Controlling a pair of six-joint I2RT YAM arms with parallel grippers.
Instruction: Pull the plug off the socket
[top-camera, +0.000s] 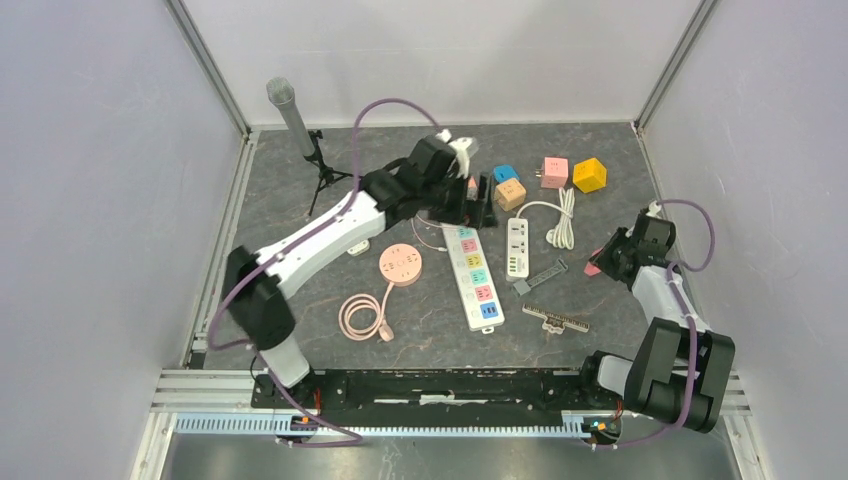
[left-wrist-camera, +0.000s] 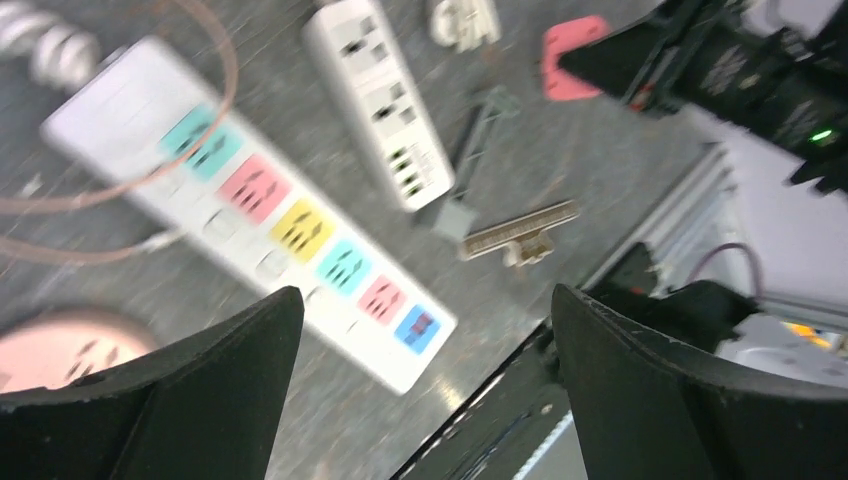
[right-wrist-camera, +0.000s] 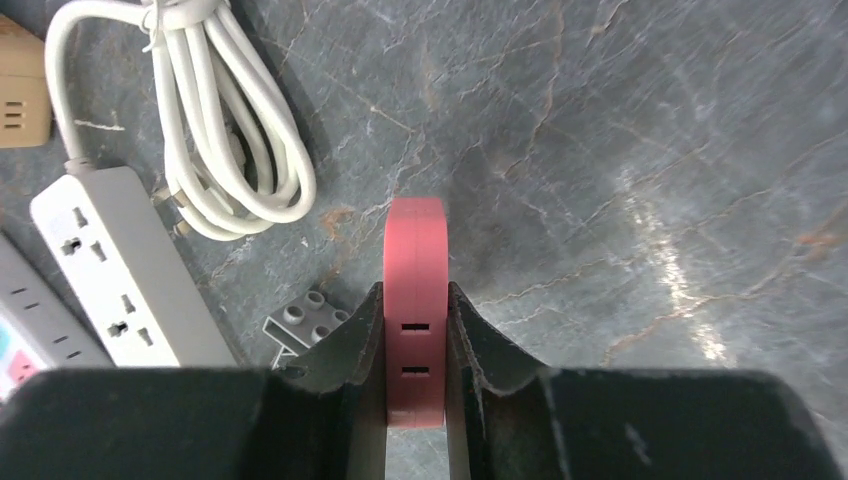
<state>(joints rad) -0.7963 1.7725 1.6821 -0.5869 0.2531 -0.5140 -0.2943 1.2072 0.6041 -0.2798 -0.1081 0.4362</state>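
Left gripper (left-wrist-camera: 425, 300) is at the far centre of the table (top-camera: 620, 165), just over the far end of the multicolour power strip (top-camera: 473, 277). Fingers spread wide, nothing between them. A thin pinkish cable (left-wrist-camera: 234, 80) loops across that far end of the strip. A small reddish piece (top-camera: 471, 187) sits just beside the left fingers; can't tell if it is the plug or whether anything is plugged in.

Right gripper (right-wrist-camera: 415, 295) is on the right side, low over the table, fingers clamped on a flat pink socket block (right-wrist-camera: 416, 250) held on edge. Left of it are the white power strip (top-camera: 517, 248) and a coiled white cable (top-camera: 560, 220). Round pink hub (top-camera: 400, 265) lies left of the multicolour strip.
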